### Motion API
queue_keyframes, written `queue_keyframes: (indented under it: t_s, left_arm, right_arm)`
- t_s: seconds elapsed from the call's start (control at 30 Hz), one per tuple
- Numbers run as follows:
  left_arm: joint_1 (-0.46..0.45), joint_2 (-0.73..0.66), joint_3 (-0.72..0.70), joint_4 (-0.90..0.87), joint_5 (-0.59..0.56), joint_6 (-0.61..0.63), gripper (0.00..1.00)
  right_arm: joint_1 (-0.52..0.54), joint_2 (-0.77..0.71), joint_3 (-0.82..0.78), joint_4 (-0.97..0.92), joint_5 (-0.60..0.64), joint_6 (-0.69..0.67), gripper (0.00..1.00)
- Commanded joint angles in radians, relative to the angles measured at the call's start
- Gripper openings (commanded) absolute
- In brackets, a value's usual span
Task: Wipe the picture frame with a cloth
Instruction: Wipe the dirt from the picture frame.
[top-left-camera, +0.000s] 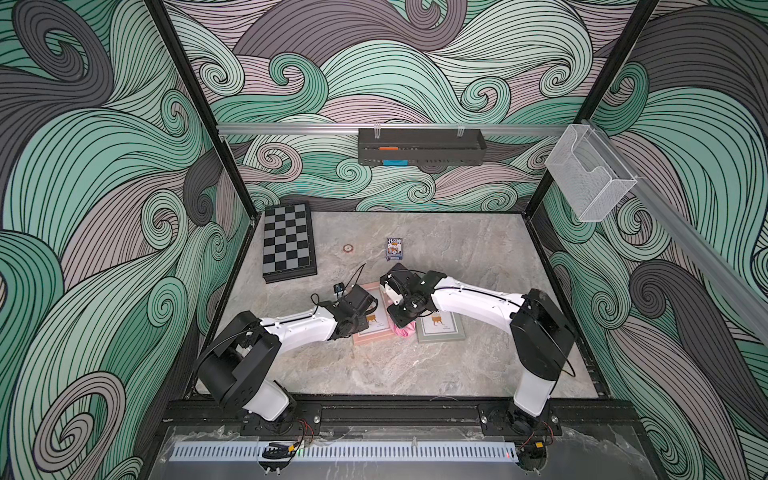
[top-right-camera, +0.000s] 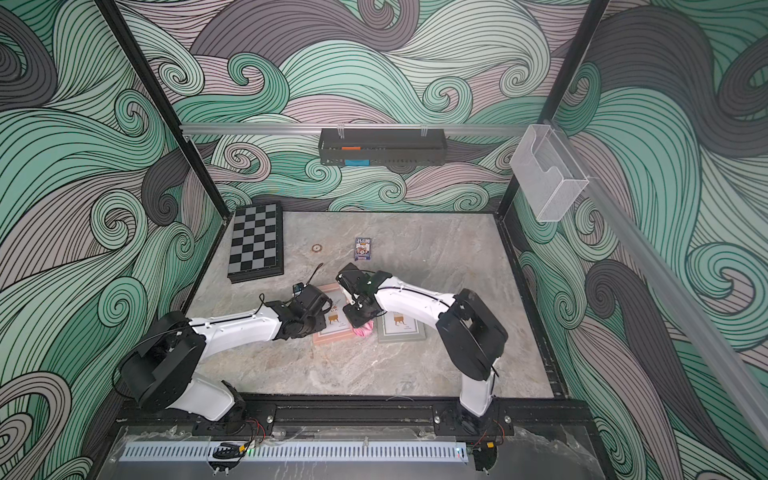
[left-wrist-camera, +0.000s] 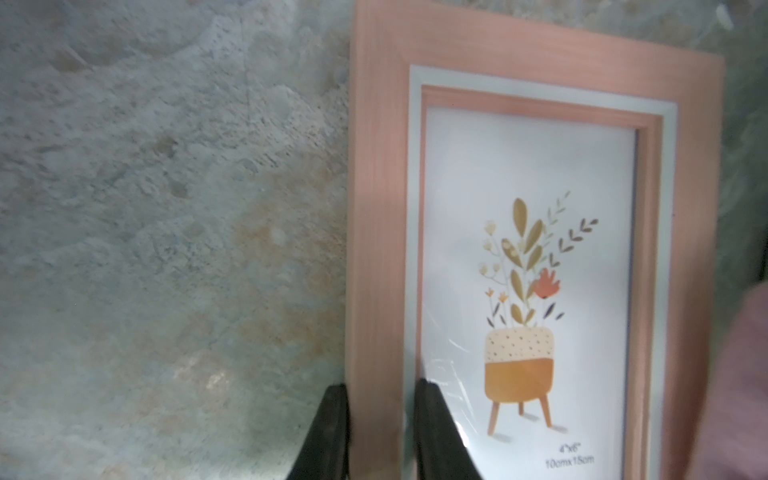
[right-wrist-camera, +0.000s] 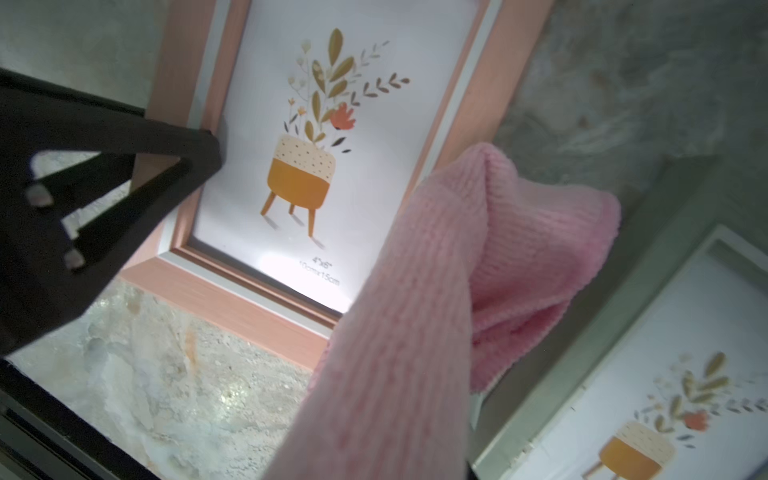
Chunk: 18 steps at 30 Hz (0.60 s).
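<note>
Clamping pink frame (left-wrist-camera: 374, 249) edge with left fingers (left-wrist-camera: 436, 436), right fingers (top-left-camera: 401, 320) gripping cloth (right-wrist-camera: 415, 332), bare table (left-wrist-camera: 166, 208) alongside

Both top views look from high above the near edge of the grey marbled desk (top-left-camera: 395, 365) (top-right-camera: 353, 374). They tilt down toward its far edge and share nearly everything: the desk, both arms and the walls. The left wrist camera sits close over the desk, looking past the left gripper's black fingers (left-wrist-camera: 332, 432) along the salmon-pink wooden picture frame (left-wrist-camera: 374, 208). The right wrist camera, equally close, shares that frame (right-wrist-camera: 266, 303), seen past the pink ribbed cloth (right-wrist-camera: 415, 332).
</note>
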Motion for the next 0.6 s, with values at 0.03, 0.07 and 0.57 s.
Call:
queue_keyframes:
  t_s: [0.03, 0.07, 0.57]
  left_arm:
    - [0.004, 0.036, -0.033, -0.009, 0.073, -0.009, 0.05]
    - [0.004, 0.034, -0.032, -0.009, 0.074, -0.004, 0.04]
    - [0.002, 0.022, -0.074, 0.002, 0.094, -0.019, 0.03]
  right_arm:
    - [0.026, 0.094, 0.03, 0.041, -0.025, 0.038, 0.15]
    - [0.023, 0.111, 0.048, 0.047, 0.008, 0.031, 0.15]
    - [-0.082, 0.347, 0.386, 0.078, -0.109, -0.071, 0.15]
